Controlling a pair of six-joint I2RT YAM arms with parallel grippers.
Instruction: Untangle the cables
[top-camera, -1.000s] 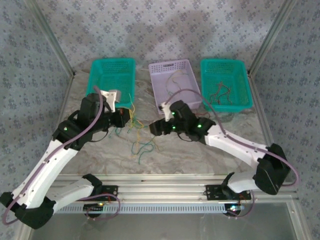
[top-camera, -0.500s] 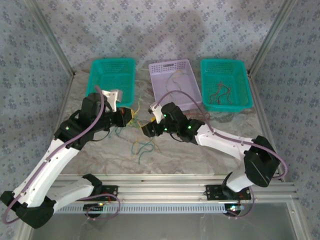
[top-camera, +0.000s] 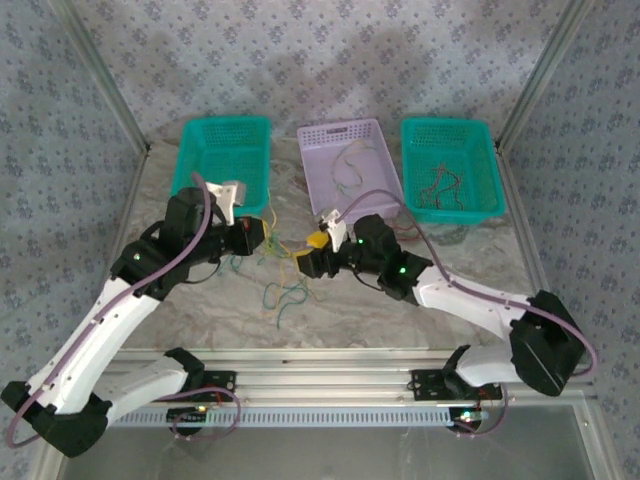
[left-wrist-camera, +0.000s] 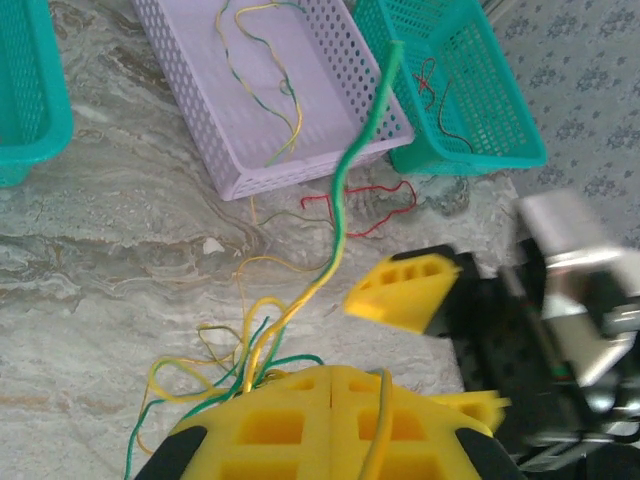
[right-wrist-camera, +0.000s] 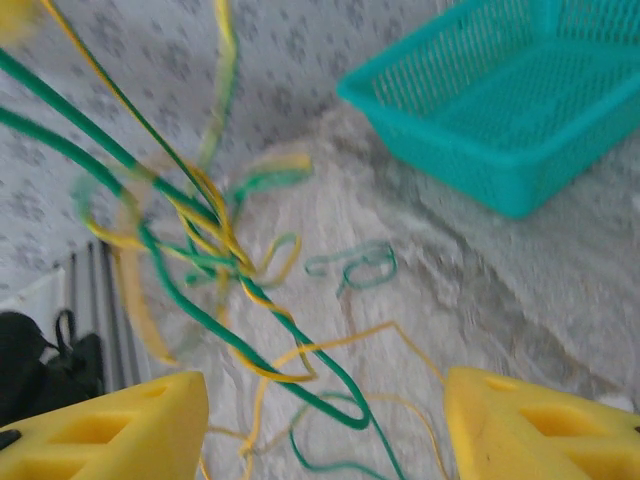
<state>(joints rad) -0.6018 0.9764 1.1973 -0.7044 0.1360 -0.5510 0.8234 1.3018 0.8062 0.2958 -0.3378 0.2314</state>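
Hanging over the marbled table, the cables are gathered in a green and yellow tangle between the two arms, just in front of the baskets. The left gripper is seen with its yellow fingers pressed together. Part of the tangle appears to be pinched between them, though the contact itself is partly hidden. From there one green-and-yellow strand is seen rising clear of the table in a loose curve. The right gripper is held with its fingers well apart, and several green and yellow strands are seen crossing the gap without being clamped. In the top view the two grippers are placed near each other, facing across the tangle. More strands are found in the lavender basket, and red ones in the right teal basket. A red strand is seen on the table just beside the lavender basket's near wall. The left teal basket is set behind the left gripper.
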